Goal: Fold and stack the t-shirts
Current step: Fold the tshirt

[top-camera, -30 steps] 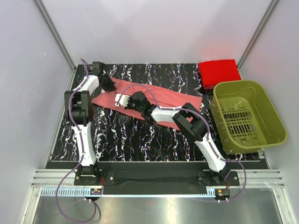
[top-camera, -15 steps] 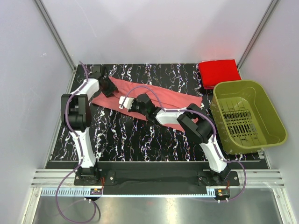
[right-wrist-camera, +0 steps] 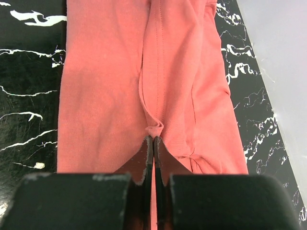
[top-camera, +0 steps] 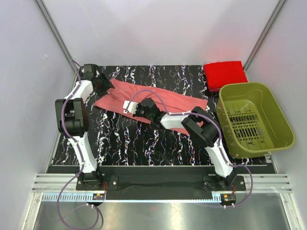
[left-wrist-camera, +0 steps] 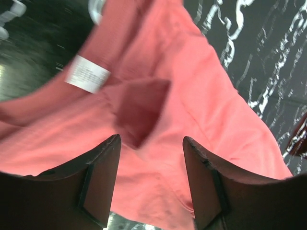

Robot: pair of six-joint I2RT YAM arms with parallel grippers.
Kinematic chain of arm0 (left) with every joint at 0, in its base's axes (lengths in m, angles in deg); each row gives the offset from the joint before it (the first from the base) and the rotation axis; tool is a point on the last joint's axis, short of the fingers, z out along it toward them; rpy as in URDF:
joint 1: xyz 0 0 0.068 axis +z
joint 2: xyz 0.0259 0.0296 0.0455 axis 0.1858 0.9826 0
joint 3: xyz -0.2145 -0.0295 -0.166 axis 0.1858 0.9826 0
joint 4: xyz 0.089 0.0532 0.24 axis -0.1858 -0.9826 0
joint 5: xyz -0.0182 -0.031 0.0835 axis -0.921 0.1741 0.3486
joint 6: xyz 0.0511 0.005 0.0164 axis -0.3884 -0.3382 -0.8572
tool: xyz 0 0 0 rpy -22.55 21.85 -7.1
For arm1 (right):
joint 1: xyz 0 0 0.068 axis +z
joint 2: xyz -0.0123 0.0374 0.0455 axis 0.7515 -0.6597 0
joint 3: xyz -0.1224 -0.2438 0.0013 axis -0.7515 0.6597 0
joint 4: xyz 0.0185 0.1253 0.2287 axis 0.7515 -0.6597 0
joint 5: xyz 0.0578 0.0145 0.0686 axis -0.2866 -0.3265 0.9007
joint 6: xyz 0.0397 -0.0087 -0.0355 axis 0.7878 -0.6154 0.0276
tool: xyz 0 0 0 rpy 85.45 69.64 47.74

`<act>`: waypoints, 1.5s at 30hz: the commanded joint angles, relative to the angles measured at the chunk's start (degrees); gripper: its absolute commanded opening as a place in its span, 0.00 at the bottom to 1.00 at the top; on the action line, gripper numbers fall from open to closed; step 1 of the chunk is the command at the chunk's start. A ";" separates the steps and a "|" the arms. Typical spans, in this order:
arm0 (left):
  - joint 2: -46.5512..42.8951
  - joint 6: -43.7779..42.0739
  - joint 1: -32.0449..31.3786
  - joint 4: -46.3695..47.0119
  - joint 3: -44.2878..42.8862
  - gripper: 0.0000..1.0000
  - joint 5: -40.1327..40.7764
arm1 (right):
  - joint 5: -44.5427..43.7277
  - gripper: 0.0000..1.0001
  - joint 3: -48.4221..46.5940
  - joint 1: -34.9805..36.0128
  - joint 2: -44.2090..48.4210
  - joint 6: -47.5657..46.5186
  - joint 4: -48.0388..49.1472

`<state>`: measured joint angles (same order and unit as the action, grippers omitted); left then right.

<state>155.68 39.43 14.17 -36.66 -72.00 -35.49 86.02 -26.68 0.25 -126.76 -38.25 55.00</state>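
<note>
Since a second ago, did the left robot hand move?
Yes. The left gripper slid left, toward the table's left edge, backing away from the salmon-pink t-shirt, and its jaws opened.

Top view: right arm (top-camera: 172, 120) covers the salmon-pink t-shirt (top-camera: 184, 100) mid-section. Left wrist view is motion-blurred and the white label (left-wrist-camera: 87, 74) print is unreadable. Right wrist view crops the shirt's far end.

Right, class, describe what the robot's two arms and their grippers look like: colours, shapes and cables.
The left arm and right arm match: white links between chunky black joints, on black bases. A thin purple cable loops along each. The left gripper and right gripper have dark, wedge-shaped fingers.
</note>
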 commanded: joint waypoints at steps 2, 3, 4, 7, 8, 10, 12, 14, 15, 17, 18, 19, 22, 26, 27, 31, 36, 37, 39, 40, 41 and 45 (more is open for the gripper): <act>-2.47 -5.52 1.11 0.43 -0.65 0.59 -1.29 | 0.52 0.00 -1.37 -0.10 2.68 0.86 4.04; -2.90 -7.45 1.19 0.51 -0.30 0.58 -1.11 | 0.60 0.00 -1.54 -0.19 2.42 0.77 3.86; -3.43 -8.34 1.45 1.12 1.01 0.56 -1.19 | 0.52 0.00 -2.07 -0.19 2.33 0.86 3.77; -4.58 -10.54 3.21 4.46 3.48 0.51 -5.14 | 0.52 0.00 -2.51 -0.19 1.80 0.94 3.77; -4.32 -11.68 3.39 5.86 3.74 0.50 -8.02 | 0.51 0.00 -2.69 -0.19 1.71 0.94 3.86; -3.27 -12.21 3.83 5.79 3.22 0.47 -11.02 | 0.60 0.00 -3.21 -0.19 1.27 0.94 4.03; -2.03 -11.60 4.36 7.54 4.00 0.47 -15.50 | -0.72 0.00 -3.65 -0.19 0.84 0.95 3.95; -1.16 -10.46 4.97 10.25 4.62 0.46 -19.54 | -0.72 0.00 -4.36 -0.19 0.57 0.59 3.51; -0.98 -10.37 5.06 11.05 5.06 0.47 -20.52 | -0.72 0.00 -4.53 -0.19 0.31 0.68 3.42; -0.01 -11.07 5.06 10.19 4.54 0.52 -21.23 | -0.54 0.00 -4.54 -0.37 0.31 0.77 3.51; 0.34 -11.33 5.06 9.40 3.58 0.53 -20.80 | -0.63 0.00 -4.62 -0.37 0.13 0.77 3.59; 1.13 -11.68 5.24 8.26 3.14 0.53 -20.18 | -0.54 0.00 -4.80 -0.45 0.13 0.94 3.42; 1.49 -13.09 5.41 6.05 2.87 0.53 -17.81 | -0.36 0.00 -5.06 -0.80 0.04 1.21 3.51; 2.27 -14.32 5.68 6.14 2.78 0.53 -17.54 | 0.08 0.00 -5.32 -1.25 -0.22 2.09 3.42; 2.71 -14.67 5.85 5.70 1.74 0.52 -17.89 | 0.08 0.00 -5.50 -1.51 -0.31 2.09 3.42; 4.82 -16.61 5.85 3.24 -0.38 0.51 -17.98 | 0.08 0.00 -5.33 -1.51 -0.22 2.17 3.33; 6.14 -16.96 5.94 3.06 -1.18 0.47 -18.15 | 0.08 0.00 -5.41 -1.60 -0.22 2.17 3.24; 6.41 -16.79 5.85 3.76 -1.18 0.46 -18.68 | 0.08 0.00 -5.41 -1.60 -0.22 2.17 3.33; 6.58 -16.70 5.85 4.20 -1.44 0.43 -19.38 | 0.16 0.00 -5.50 -1.60 -0.14 2.26 3.24; 6.58 -16.44 5.85 4.90 -1.35 0.39 -19.82 | 0.08 0.00 -5.41 -1.60 -0.13 2.26 3.16; 6.50 -16.17 5.94 5.17 -1.26 0.37 -20.17 | 0.08 0.00 -5.41 -1.60 -0.05 2.18 3.16; 6.49 -15.03 5.85 4.30 -2.49 0.11 -21.14 | 0.08 0.00 -5.33 -1.51 0.13 2.09 3.07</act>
<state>162.15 24.46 19.70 -33.90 -71.28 -54.09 85.85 -29.54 -1.07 -127.13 -36.77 55.88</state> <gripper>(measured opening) 0.156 0.012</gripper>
